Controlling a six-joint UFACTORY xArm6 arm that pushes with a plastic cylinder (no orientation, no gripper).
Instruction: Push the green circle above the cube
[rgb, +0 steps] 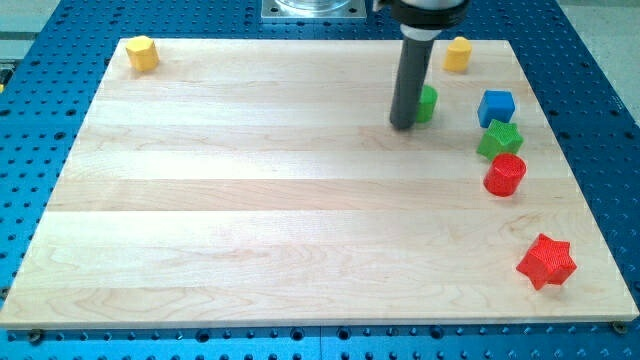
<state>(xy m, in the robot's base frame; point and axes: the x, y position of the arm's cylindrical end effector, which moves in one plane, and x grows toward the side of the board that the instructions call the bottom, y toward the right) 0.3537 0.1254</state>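
My tip (404, 125) rests on the wooden board (250, 200) near the view's top right. It touches the left side of the green circle (427, 103), which the rod partly hides. The blue cube (496, 106) sits to the right of the green circle, at about the same height in the view, with a gap between them.
A green star (499, 139) lies just below the blue cube, and a red cylinder (505, 174) just below that. A red star (546, 261) is at the lower right. A yellow block (458, 54) is at the top right, another yellow block (142, 52) at the top left.
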